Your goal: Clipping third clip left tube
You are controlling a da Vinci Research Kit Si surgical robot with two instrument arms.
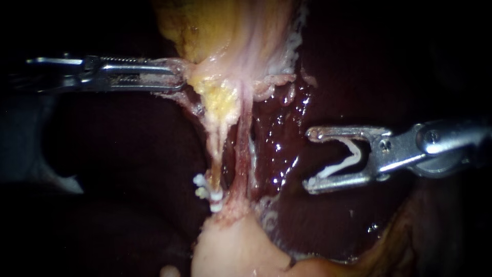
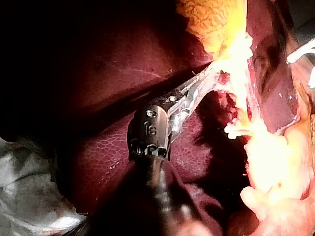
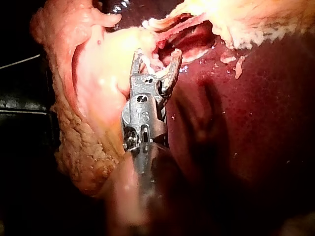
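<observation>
The left instrument (image 1: 177,77) comes in level over the liver (image 1: 284,133). Its jaws lie close together and pinch the edge of the yellow tissue (image 1: 220,31) where that tissue narrows. The left wrist view shows the same grip, with the thin jaws clamped on a pale fold just beside the yellow mass.

Two strands run from that narrowing to the pale tissue (image 1: 230,251) at the liver's near edge. The left tube (image 1: 219,149) is the paler, yellowish strand. The right tube (image 1: 242,154) is redder and lies just beside it. The placed clips (image 1: 215,201) are white and sit across the low end of the left tube, close to the pale tissue. Their ends stick out on the side towards the left instrument.

The right instrument (image 1: 309,160) hangs over wet, glossy liver on the far side of the right tube, and touches neither tube. Its jaws stand wide apart with a loaded clip (image 1: 335,166) seated between them. The white clip meets the upper jaw about midway along it and the lower jaw near its tip. The mouth of the jaws faces the tubes at about the middle of their length, above the placed clips. In the right wrist view the spread jaws point at the strands, with pale fatty tissue beside them.
</observation>
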